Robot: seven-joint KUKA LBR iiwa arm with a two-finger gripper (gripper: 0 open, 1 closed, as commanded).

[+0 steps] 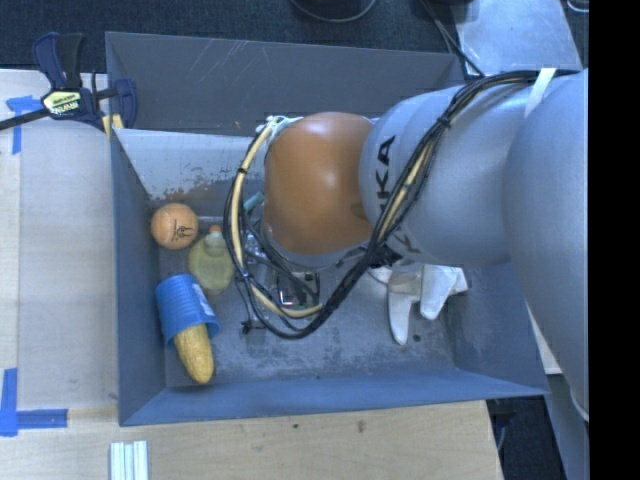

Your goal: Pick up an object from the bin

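bin (300,88) seen from above, arm (480,168) entering from the right. the wrist's orange cover (315,183) and looped cables (240,218) hang over the middle of the floor. the gripper (284,293) lies beneath them, low over bare floor; how wide it stands, and whether it has hold of anything, cannot be told. nearest thing: a pale yellow-green pear (210,264), just left of the gripper and just beside an orange ball (175,225) by the left wall. toward the front-left corner, a blue ribbed sleeve (183,306) with a yellow cob (196,354) sticking out of it. a white thing (415,298) lies to the right, partly under the arm.
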